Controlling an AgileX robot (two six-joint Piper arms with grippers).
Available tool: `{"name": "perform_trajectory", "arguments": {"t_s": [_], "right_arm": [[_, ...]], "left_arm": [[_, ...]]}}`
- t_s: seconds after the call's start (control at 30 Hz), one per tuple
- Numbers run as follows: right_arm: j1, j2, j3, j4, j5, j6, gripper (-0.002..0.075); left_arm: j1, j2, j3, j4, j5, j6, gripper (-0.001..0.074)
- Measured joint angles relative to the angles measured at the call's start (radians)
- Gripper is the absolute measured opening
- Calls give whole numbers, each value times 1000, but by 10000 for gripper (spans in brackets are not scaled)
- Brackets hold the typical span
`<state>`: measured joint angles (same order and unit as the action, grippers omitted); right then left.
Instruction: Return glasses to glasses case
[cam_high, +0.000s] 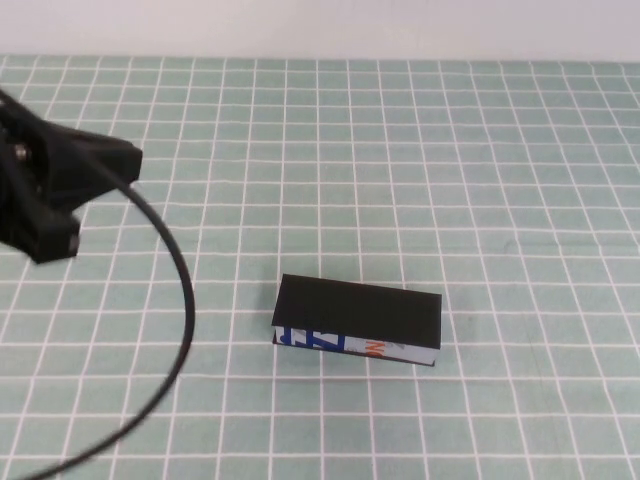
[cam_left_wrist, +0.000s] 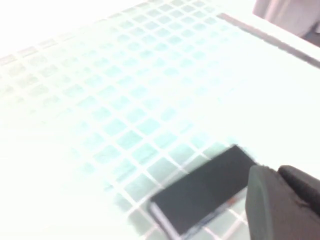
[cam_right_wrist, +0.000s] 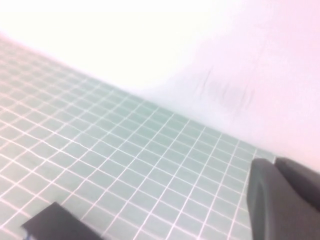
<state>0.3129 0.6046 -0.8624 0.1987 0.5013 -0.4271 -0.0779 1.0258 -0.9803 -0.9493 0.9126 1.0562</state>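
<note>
Although only a dark wedge of the left gripper (cam_left_wrist: 280, 205) shows at the lower right of the left wrist view, we cannot tell from it how its fingers stand. From above, the same left gripper appears as a black block at the left edge of the frame, raised over the table, with a black cable (cam_high: 178, 330) curving from it down to the lower left corner. We see the right gripper (cam_right_wrist: 285, 200) only in its own wrist view, a grey-black shape at the lower right, its fingers pressed together and holding nothing.

Further out, the glasses case (cam_high: 358, 322) lies closed on the green checked mat (cam_high: 480, 180), just below the middle of the high view, well apart from the left gripper. Its white side strip with blue and orange print faces the bottom of that frame. We find no glasses in any view. One corner of the case peeks in at the lower left of the right wrist view.
</note>
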Motion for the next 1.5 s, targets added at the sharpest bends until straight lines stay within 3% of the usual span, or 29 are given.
{"name": "perform_trajectory", "arguments": {"t_s": [0.27,0.5,0.7,1.07,1.5], "right_arm": [[0,-430,360,-13,-8,40,-13],[0,-564,586,-65,-30,110,-13],[-1,-568,599,-71,-75,118,-13],[-1,-568,599,184,-46,118,-13],[-1,-568,599,216,-45,120,-13]], "left_arm": [[2,-102,41,-38,83,-40,-2],[2,-179,49,-38,96,-93,-2],[2,-228,49,-38,123,-138,-2],[2,-254,49,-130,252,-197,-2],[2,-254,49,-205,261,-207,-2]]}}
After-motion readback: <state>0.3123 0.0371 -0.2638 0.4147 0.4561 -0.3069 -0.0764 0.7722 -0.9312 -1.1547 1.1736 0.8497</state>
